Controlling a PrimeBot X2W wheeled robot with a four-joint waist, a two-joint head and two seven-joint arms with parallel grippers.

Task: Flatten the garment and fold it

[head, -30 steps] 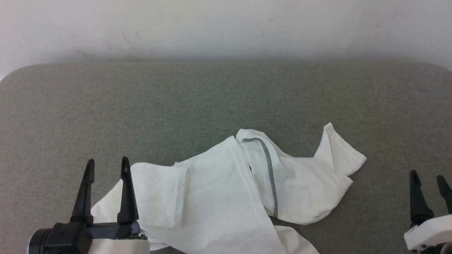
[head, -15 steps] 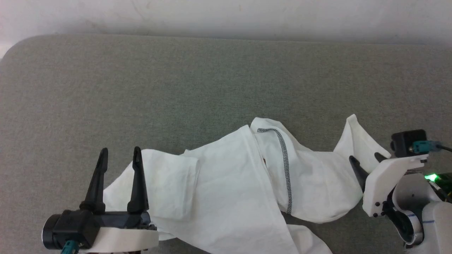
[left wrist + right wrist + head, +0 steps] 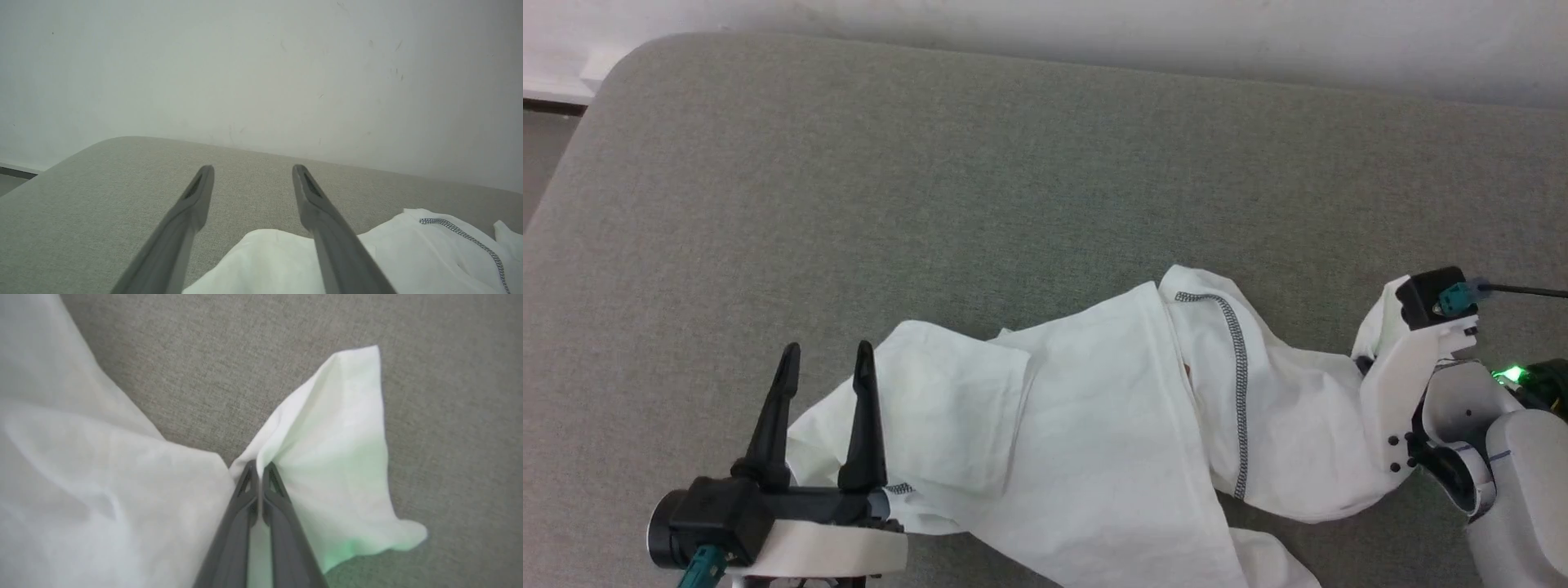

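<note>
The garment point(image 3: 1094, 425), a white thin shirt with a dark zigzag seam point(image 3: 1240, 367), lies crumpled across the near part of the grey padded table point(image 3: 931, 180). My right gripper point(image 3: 257, 467) is shut, its fingertips pinching a fold at the garment's point(image 3: 339, 428) right end, where a loose flap sticks out. From the head view the right gripper point(image 3: 1362, 365) is mostly covered by its white wrist plate. My left gripper point(image 3: 825, 359) stands open over the garment's left end, nothing between its fingers point(image 3: 196, 196), with white cloth point(image 3: 408, 253) just below and to their right.
A pale wall point(image 3: 1094, 33) runs behind the table's far edge. The table's rounded left corner point(image 3: 613, 73) drops to the floor. Bare grey table surface stretches beyond and to the left of the shirt.
The head camera has tilted and turned, shifting the whole view. My right gripper came in from the lower right onto the garment's right end and shut there. The left gripper stays open.
</note>
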